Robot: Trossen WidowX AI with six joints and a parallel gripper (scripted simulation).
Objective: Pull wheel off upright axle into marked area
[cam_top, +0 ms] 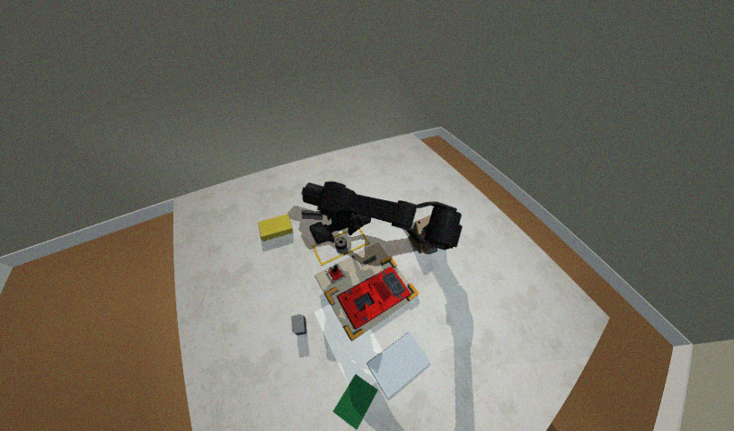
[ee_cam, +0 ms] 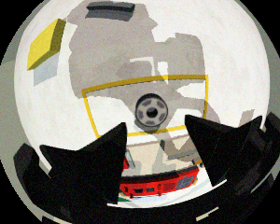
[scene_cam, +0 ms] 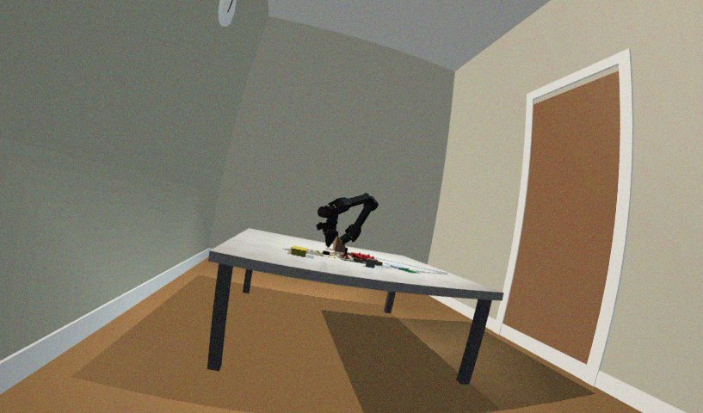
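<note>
The grey spoked wheel (cam_top: 340,249) (scene_cam: 326,252) (ee_cam: 141,112) shows hub up within the yellow outline of the marked area (cam_top: 316,257) (ee_cam: 206,93), close to its side by the board. It appears to lie on the table. My gripper (cam_top: 338,232) (scene_cam: 329,244) (ee_cam: 156,122) is open above it, one finger to each side, with visible gaps between wheel and fingers in the wrist view. A short dark upright post, seemingly the axle (cam_top: 335,268), stands bare on a small red base; in the wrist view a finger mostly hides that base.
The board with a red panel (cam_top: 378,294) (ee_cam: 154,188) adjoins the marked area. A yellow block (cam_top: 274,227) (scene_cam: 299,250) (ee_cam: 46,45) and a dark grey bar (cam_top: 312,215) (ee_cam: 110,7) lie beyond it. A grey block (cam_top: 298,324), a pale plate (cam_top: 399,365) and a green plate (cam_top: 355,400) lie farther off.
</note>
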